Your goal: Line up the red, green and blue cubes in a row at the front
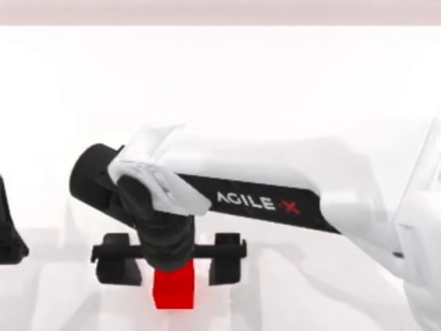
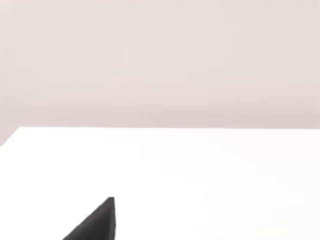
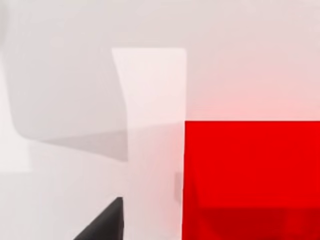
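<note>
Right gripper (image 1: 169, 265) is down over the red cube (image 1: 173, 288) at the table's front, left of centre. Its fingers are spread wide, one on each side of the cube, gripping nothing. Off-centre closing could nudge it sideways, I'd guess. Green and blue aren't visible anywhere; my arm hides much of the table (image 1: 275, 89). Left gripper (image 1: 10, 238) sits parked at the left edge.

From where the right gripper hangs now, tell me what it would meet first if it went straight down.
The red cube: it sits directly below the right gripper, between the two fingers, which stand wider than the cube. Past it comes the table. How much height is left is unclear.
</note>
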{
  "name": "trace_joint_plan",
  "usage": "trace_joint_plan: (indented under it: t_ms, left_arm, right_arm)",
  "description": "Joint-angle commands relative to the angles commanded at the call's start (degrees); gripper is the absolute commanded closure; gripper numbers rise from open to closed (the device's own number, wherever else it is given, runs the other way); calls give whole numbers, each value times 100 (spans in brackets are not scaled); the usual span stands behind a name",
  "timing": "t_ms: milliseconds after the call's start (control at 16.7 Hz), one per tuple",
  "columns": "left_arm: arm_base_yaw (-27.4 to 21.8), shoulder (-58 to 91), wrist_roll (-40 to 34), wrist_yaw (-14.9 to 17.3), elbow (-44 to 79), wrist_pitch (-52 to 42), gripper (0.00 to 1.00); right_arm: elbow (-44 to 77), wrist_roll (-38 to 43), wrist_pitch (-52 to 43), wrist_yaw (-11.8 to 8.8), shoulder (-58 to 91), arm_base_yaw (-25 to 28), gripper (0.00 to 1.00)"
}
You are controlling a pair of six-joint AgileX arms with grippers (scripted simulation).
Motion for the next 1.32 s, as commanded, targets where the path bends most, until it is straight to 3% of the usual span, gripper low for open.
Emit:
trace_joint_plan:
  t_ms: [300,720,1020,1320]
  left_arm:
    - [0,0,0,0,0,0,0]
    - [0,0,0,0,0,0,0]
    - [0,0,0,0,0,0,0]
    - [-182,732,8,15,741,-503,0]
  right_arm:
    - [100,2,-99,1,-8,4,0]
    - [1187,10,-1409,-2,-213,54,0]
    - [1205,8,-1426,-2,-208,22,0]
    - [492,-467,-978,257,-1079,-358,0]
